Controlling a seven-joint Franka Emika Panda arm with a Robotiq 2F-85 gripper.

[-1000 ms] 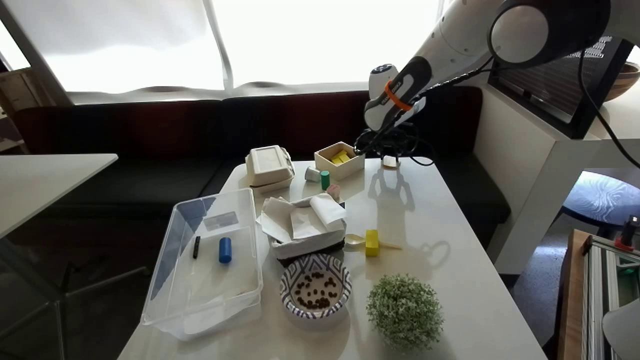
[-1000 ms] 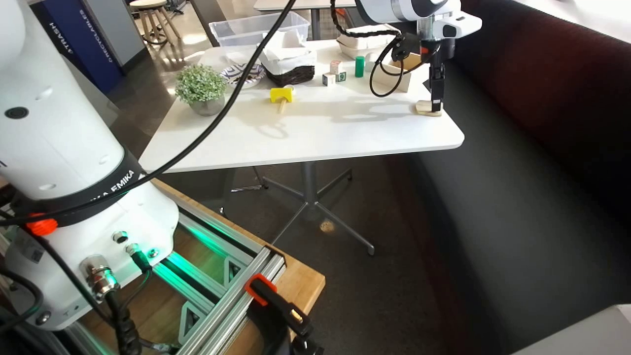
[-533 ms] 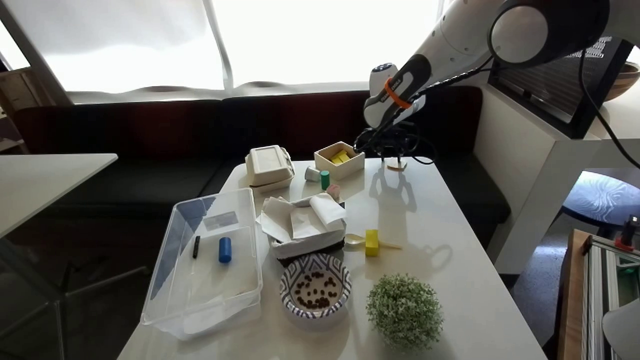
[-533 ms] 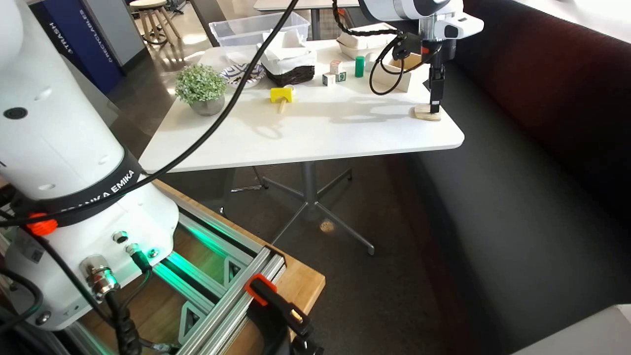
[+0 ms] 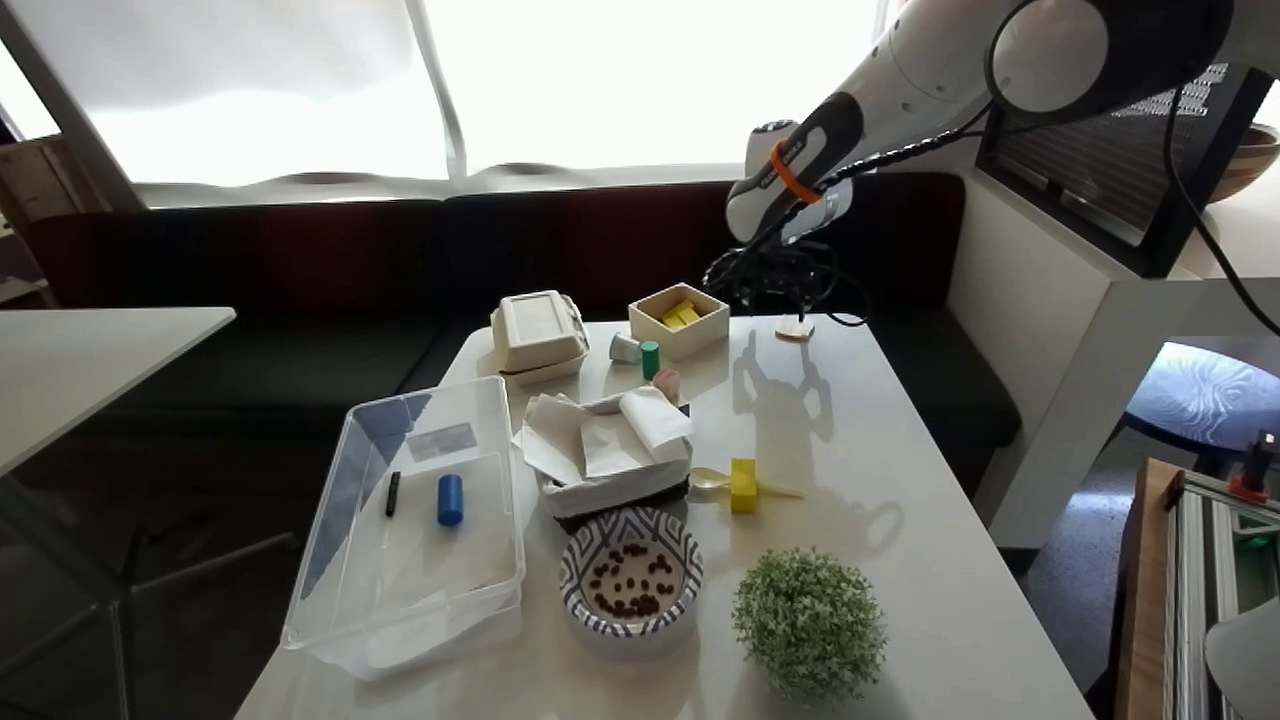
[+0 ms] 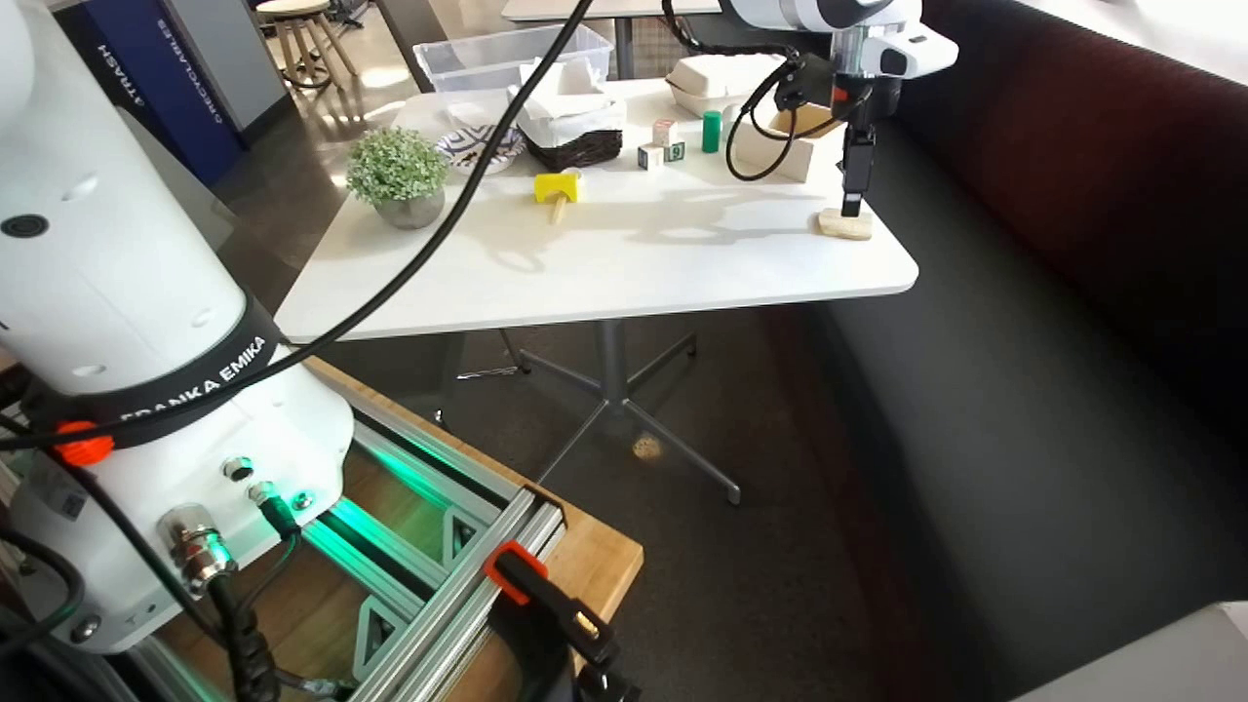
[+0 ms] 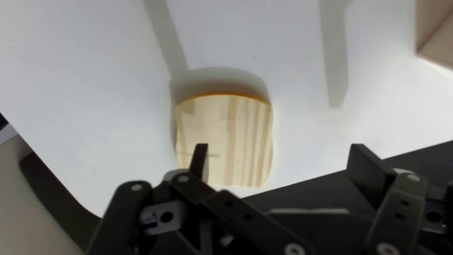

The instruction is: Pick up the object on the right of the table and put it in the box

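Note:
The object appears as a flat, pale wooden piece with brown grain (image 7: 233, 134), lying on the white table close to its far edge; an exterior view shows this wooden piece (image 6: 844, 225) too. My gripper (image 7: 279, 152) is open just above it, with nothing held. In the wrist view the left finger (image 7: 200, 157) overlaps the wood's lower left part, while the right finger stands well to the wood's right. An exterior view has the gripper (image 5: 777, 310) over the far table end. The cream box (image 5: 700, 338) with yellow pieces inside stands beside it; its corner (image 7: 437, 46) enters the wrist view's upper right.
Near the box are a green cylinder (image 5: 651, 360), a white cup (image 5: 624, 348) and a takeaway container (image 5: 540, 335). A paper-lined basket (image 5: 610, 490), clear bin (image 5: 400, 620), patterned bowl (image 5: 632, 625), yellow block (image 5: 743, 487) and plant (image 5: 810, 620) stand nearer. A dark bench borders the table.
My gripper's fingers have spread wide and lifted off the wooden piece, which they stood around a second ago. The wooden piece has shifted slightly and now lies free on the table.

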